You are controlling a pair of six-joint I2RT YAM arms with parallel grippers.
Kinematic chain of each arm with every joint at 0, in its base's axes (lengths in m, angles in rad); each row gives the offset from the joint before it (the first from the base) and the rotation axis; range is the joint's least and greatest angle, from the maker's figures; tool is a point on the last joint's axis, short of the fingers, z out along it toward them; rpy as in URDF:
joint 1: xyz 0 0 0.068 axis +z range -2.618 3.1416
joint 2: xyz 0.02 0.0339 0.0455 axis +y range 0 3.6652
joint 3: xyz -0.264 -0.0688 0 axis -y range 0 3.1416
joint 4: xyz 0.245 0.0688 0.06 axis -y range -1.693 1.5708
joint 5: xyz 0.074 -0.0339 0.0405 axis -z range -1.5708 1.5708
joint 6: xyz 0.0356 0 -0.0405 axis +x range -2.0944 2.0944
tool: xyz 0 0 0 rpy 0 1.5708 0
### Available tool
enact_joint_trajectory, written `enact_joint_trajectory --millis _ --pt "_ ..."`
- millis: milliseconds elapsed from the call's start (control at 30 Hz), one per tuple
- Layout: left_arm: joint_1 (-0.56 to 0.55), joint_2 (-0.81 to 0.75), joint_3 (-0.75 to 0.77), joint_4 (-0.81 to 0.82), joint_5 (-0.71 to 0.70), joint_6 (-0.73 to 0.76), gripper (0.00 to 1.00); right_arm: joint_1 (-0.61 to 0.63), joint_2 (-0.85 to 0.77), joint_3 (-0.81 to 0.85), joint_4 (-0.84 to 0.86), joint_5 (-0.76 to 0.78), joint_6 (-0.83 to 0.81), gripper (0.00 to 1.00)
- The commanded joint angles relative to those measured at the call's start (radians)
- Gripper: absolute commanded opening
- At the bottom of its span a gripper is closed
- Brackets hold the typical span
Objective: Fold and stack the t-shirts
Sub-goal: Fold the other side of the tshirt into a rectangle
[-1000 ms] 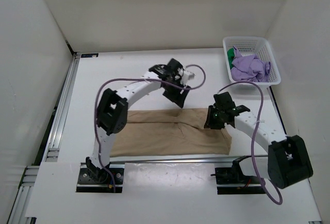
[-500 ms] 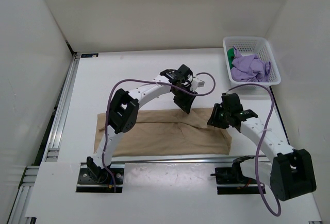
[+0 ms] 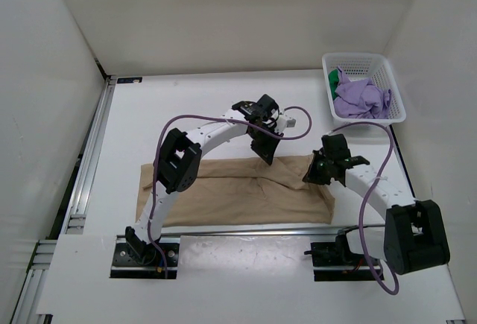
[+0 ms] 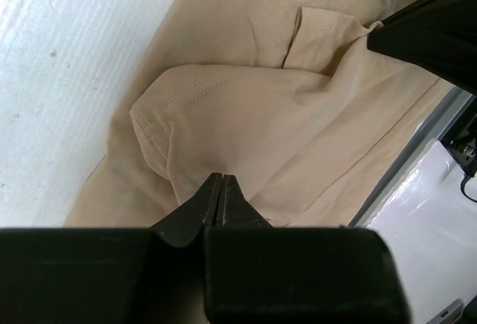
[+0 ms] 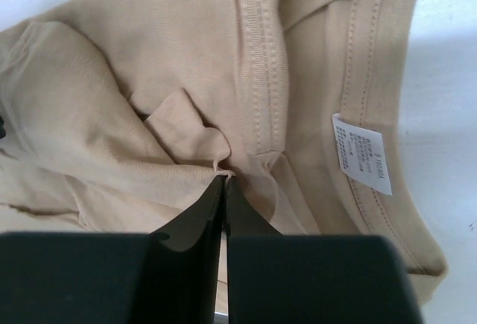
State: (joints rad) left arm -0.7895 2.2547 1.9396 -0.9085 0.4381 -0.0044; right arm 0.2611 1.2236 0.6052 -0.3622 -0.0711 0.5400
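Observation:
The tan t-shirt (image 3: 223, 197) lies spread across the near half of the table. My left gripper (image 3: 264, 154) is down on its far edge, jaws shut. My right gripper (image 3: 317, 173) sits on the shirt's right part near the ribbed collar (image 5: 261, 56) and the white label (image 5: 361, 153). It is shut, with a small nub of cloth pinched at its tips (image 5: 224, 177). The purple t-shirt (image 3: 361, 97) and the green t-shirt (image 3: 333, 80) lie crumpled in the basket.
The white lattice basket (image 3: 358, 57) stands at the far right corner. An aluminium rail (image 3: 89, 167) runs along the table's left side and another (image 3: 246, 231) along the front edge. White walls close in the left, back and right. The right arm's dark body (image 4: 440, 18) shows in the left wrist view.
Both grippers have closed, the right one onto the tan t-shirt. The left arm swung right and down to the shirt's far edge. The right gripper shifted slightly.

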Motion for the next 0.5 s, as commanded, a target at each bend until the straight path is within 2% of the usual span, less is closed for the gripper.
enact_joint_trajectory --millis 0,100,133,267,467 --pt "-0.005 -0.037 -0.004 -0.012 0.051 0.004 0.1 -0.005 -0.035 -0.016 0.031 -0.039 -0.02 0.0" --pt "-0.005 -0.06 -0.013 -0.033 0.063 0.004 0.1 -0.005 -0.074 -0.051 0.031 -0.059 -0.05 0.0" --pt "-0.005 -0.06 -0.013 -0.033 0.063 0.004 0.15 -0.005 -0.087 -0.061 0.031 -0.059 -0.06 0.0" --pt "-0.005 -0.046 0.022 0.0 -0.004 0.004 0.47 -0.005 -0.098 -0.105 0.031 -0.027 -0.08 0.0" --pt "-0.005 0.037 0.091 0.011 -0.029 0.004 0.5 -0.005 -0.098 -0.105 0.031 -0.036 -0.08 0.0"
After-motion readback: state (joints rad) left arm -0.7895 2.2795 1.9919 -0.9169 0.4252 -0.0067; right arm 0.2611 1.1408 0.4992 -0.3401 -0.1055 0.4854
